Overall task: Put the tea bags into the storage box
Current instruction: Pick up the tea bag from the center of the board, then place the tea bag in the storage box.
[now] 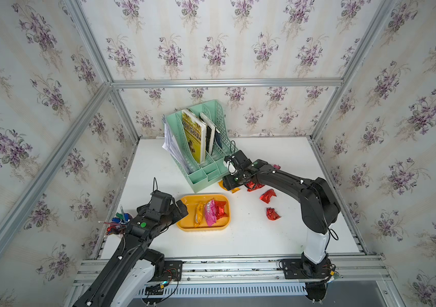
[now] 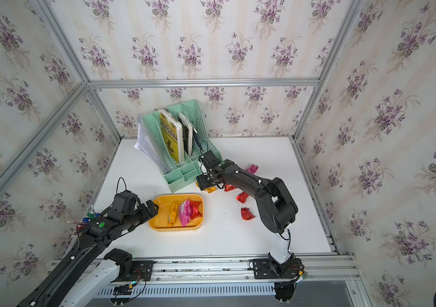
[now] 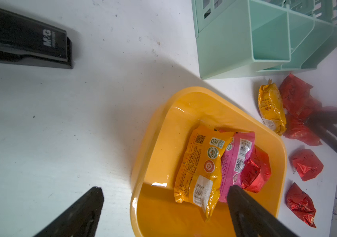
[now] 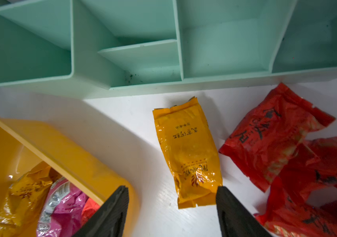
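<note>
Tea bag (image 4: pixel 188 156) lies under right hand (image 4: pixel 171 187), fingers (image 4: pixel 110 213) spread.

Shallow yellow-orange storage box (image 1: pixel 206 229) sits flat with 3 tea bags (image 1: pixel 209 212) inside, side by side: orange-yellow, pink, red. Outside it lie 1 orange-yellow sachet (image 4: pixel 188 156), some crinkly red sachets (image 1: pixel 268 196), and 1 pink sachet (image 1: pixel 276 167) further back.
</note>
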Controlling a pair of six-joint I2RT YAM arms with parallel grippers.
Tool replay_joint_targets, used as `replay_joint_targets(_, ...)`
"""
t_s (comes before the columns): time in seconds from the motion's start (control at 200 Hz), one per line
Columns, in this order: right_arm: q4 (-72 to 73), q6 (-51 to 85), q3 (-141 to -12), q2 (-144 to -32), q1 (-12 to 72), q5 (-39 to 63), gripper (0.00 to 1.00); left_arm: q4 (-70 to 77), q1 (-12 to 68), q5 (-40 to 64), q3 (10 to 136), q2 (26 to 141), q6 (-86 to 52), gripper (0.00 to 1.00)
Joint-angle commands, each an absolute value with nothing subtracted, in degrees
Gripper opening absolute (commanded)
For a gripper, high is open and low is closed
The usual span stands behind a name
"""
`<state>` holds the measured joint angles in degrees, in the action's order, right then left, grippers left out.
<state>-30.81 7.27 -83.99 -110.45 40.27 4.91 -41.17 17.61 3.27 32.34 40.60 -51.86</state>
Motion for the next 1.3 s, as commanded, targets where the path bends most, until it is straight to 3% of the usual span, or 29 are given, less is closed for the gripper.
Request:
replay_joint_targets(0.0,-32.50,-0.05,-85.66,-112.93,40.21,0.84,0.74,-42.60,17.58,1.87,32.27,40.02,-54.11,0.99)
replay_joint_targets(0.595,-32.37,-5.27,-90.26,-122.39,40.20,1.91,0.75,-43.15,17.58,3.16,31.22,39.20,-57.22,0.99)
replay_joint_targets(0.724,-31.91,-3.95,-89.92,-122.60,40.16,1.58,0.70,-43.65,17.57,3.08,31.28,38.75,-57.00,0.99)
replay_joint_targets(0.979,-30.44,1.85,-88.49,-116.97,40.17,2.26,0.48,-44.17,17.58,3.51,31.31,38.23,-55.84,0.99)
replay_joint_targets(1.294,-33.22,21.33,-85.78,-107.69,40.47,4.36,0.40,-45.18,17.58,3.78,33.89,40.83,-50.47,0.99)
